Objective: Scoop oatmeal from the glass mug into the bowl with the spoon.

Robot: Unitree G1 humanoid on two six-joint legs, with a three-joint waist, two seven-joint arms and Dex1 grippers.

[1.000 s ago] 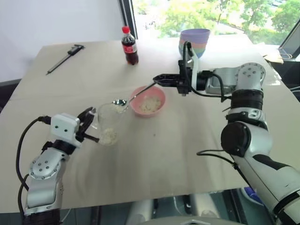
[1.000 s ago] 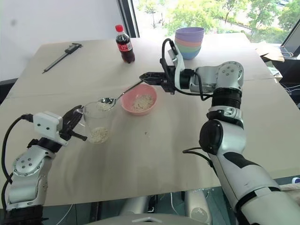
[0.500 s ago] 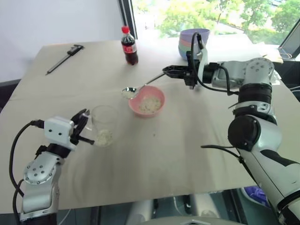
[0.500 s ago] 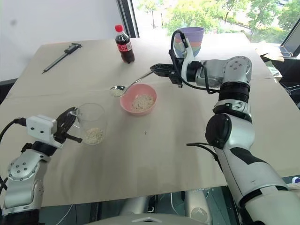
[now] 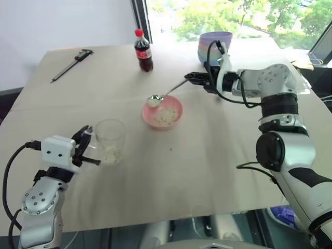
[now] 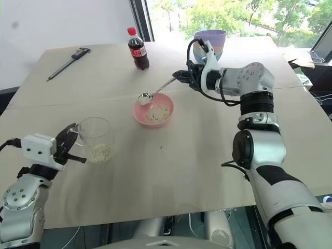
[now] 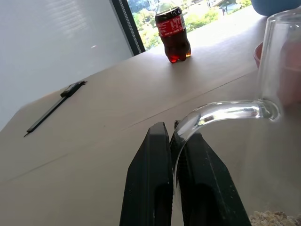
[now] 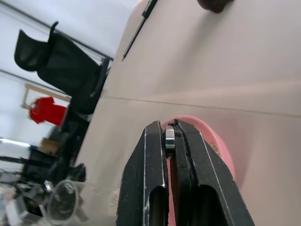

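Left eye view: spoon (image 5: pixel 166 93) slants, tip down over bowl (image 5: pixel 176 120).

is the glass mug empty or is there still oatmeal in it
Not empty. The glass mug, held upright in my left gripper, has a low layer of pale oatmeal at its bottom.

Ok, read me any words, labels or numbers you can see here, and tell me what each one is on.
Cola bottle: its red label carries white script, too small and blurred to read.
Caliper: any scale marks are too small to make out.
Nothing readable on the mug, pink bowl or stacked bowls.
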